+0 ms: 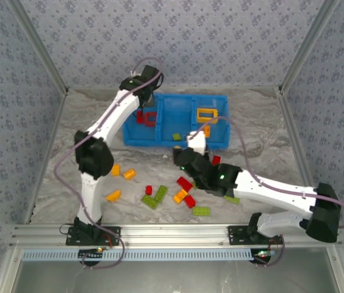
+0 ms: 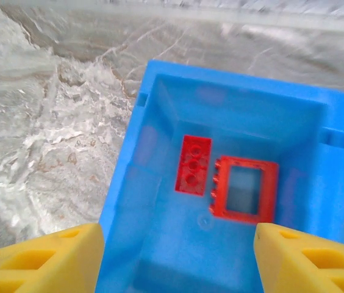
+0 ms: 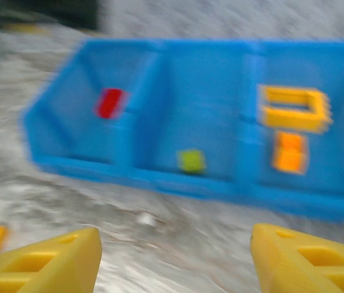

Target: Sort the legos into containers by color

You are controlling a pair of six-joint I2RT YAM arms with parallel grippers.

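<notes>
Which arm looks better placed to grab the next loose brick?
Probably right: the right gripper, open, hangs near the loose bricks in front of the blue tray; the left gripper is over the tray's left compartment, farther off.

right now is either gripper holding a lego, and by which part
Nothing is held: the left gripper and the right gripper are both open and empty.

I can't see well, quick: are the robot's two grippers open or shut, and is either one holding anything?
Left gripper: open, holding nothing.
Right gripper: open, holding nothing.
</notes>
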